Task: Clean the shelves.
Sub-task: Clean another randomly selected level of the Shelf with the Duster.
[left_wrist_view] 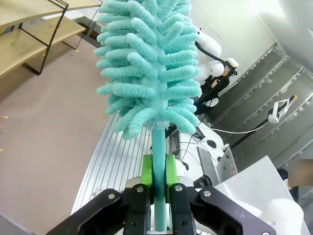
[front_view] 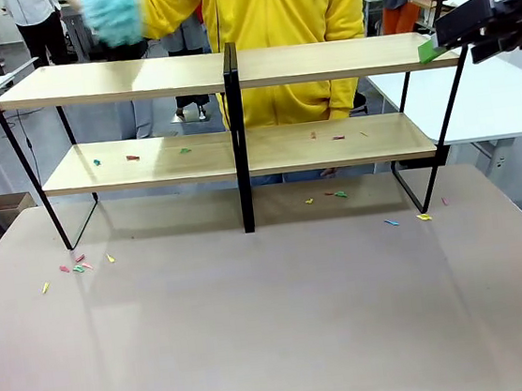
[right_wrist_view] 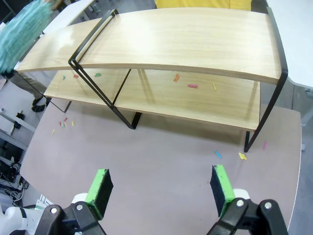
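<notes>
The shelves [front_view: 116, 81] stood at the far side of the brown table [front_view: 278, 344]: two long pale wood boards in a thin black frame. They were well ahead of my right gripper [right_wrist_view: 160, 188], whose green-padded jaws stood wide apart with nothing between them. My left gripper [left_wrist_view: 159, 169] was clamped on the smooth turquoise stick of a fluffy duster [left_wrist_view: 149, 63], with the shelves well off to one side. Small coloured scraps [front_view: 129, 158] dotted the lower board and the tabletop.

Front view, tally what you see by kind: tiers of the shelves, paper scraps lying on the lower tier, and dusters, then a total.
Tiers of the shelves: 2
Scraps on the lower tier: 6
Duster: 1
Total: 9
</notes>
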You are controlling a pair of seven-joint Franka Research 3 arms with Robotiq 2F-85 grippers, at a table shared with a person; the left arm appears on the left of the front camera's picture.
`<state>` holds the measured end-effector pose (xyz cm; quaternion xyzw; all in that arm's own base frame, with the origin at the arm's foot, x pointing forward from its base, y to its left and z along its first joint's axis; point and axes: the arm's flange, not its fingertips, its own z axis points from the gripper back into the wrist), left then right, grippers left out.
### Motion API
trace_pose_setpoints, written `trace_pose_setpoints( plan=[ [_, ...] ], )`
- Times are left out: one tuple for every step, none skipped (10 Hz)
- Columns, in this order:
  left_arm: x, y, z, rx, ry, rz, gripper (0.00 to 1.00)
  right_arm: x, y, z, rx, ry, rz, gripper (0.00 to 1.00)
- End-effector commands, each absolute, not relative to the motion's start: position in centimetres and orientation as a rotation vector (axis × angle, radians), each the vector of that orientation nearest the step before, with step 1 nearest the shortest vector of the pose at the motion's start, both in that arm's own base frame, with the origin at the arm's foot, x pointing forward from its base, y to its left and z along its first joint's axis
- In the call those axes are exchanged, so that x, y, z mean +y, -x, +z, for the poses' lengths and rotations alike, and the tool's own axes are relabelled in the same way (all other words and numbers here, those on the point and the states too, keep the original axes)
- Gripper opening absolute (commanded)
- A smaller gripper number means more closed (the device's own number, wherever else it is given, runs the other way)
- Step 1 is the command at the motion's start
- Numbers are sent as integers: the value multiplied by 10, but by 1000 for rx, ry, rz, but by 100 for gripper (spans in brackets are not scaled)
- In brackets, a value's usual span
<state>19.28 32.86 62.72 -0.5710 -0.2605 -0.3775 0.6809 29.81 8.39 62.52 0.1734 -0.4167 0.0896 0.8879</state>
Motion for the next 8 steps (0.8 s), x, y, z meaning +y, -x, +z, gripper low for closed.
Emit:
trace_pose_setpoints(
  plan=[
    [329,-191,632,-578,1268,-860,12,84,-299,626,-868,-368,187,100],
    [329,-191,632,-578,1268,-860,12,84,-299,626,-868,-368,187,100],
    [329,-193,627,-585,1281,-847,12,84,-299,626,-868,-368,187,100],
    [291,-203,627,-508,1185,-849,12,84,-299,626,-868,-368,187,100],
    [232,-214,621,-346,1111,-964,12,84,-299,626,-868,-368,187,100],
    [179,-222,610,-248,1012,-1011,12,84,-299,626,-868,-368,187,100],
    [134,-225,597,-144,958,-1043,12,84,-299,626,-868,-368,187,100],
    [96,-225,578,-104,889,-1036,12,84,-299,626,-868,-368,187,100]
  ],
)
